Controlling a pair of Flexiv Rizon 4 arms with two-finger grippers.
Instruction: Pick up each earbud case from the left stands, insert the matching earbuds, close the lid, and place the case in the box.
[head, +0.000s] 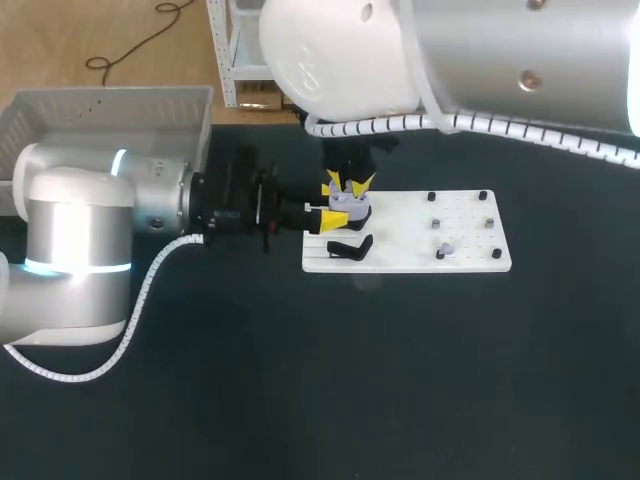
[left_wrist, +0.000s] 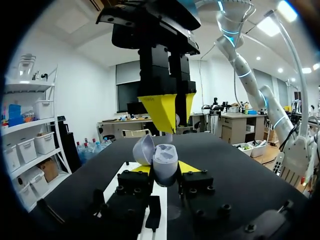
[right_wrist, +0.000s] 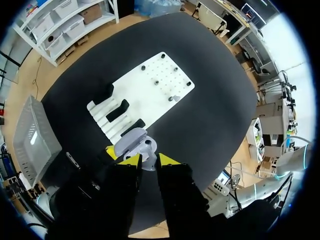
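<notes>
The earbud case (left_wrist: 164, 159), pale lilac, is clamped between the two yellow tips of the left pincer (left_wrist: 165, 169), which is closed on its body from both sides. Its lid (left_wrist: 144, 149) stands open and tilted back. It is held just above the near end of the white board (head: 400, 215), by the black stand (head: 350, 247), probably so that the open sockets face up and stay steady. The right pincer (right_wrist: 148, 160) hangs directly over the open case, pointing down, well placed to seat an earbud; whether it grips anything I cannot tell. A small pale piece (head: 446, 247) on the board's pegs may be an earbud. The grey box (head: 110, 92) waits at the far left of the counter (head: 350, 380). No print is legible on the case or board.
</notes>
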